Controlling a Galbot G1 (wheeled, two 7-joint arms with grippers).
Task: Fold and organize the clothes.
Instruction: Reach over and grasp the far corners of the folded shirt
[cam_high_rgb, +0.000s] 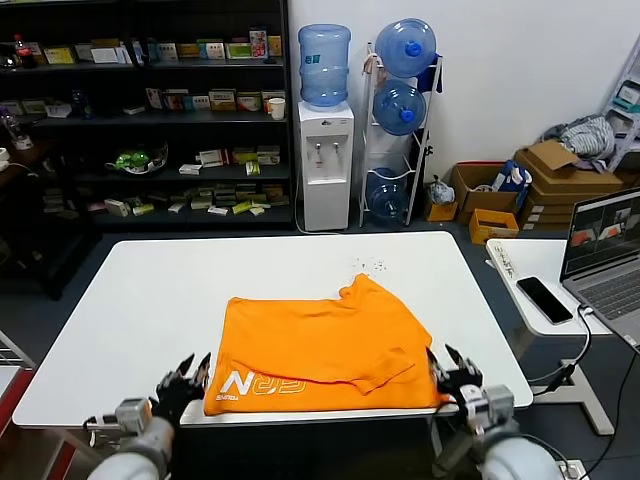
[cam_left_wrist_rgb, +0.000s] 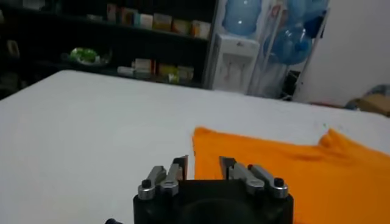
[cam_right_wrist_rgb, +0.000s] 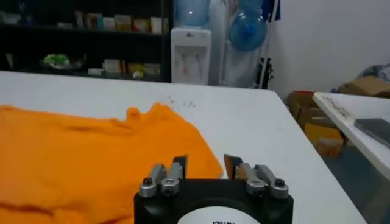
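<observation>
One orange T-shirt (cam_high_rgb: 322, 348), two grippers (cam_high_rgb: 188, 378) (cam_high_rgb: 452, 373), four water bottles (cam_high_rgb: 325, 64).

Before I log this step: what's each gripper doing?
Left gripper: open, empty, beside the orange T-shirt.
Right gripper: open, empty.

Office/lab w/ storeroom feel: white counter (cam_high_rgb: 150, 300), dark shelving (cam_high_rgb: 150, 110) stocked w/ small boxed goods, water dispenser (cam_high_rgb: 326, 150) beside rack of spare water bottles (cam_high_rgb: 400, 110), cardboard boxes (cam_high_rgb: 560, 180) on floor, open laptop (cam_high_rgb: 605, 260) on side desk.
</observation>
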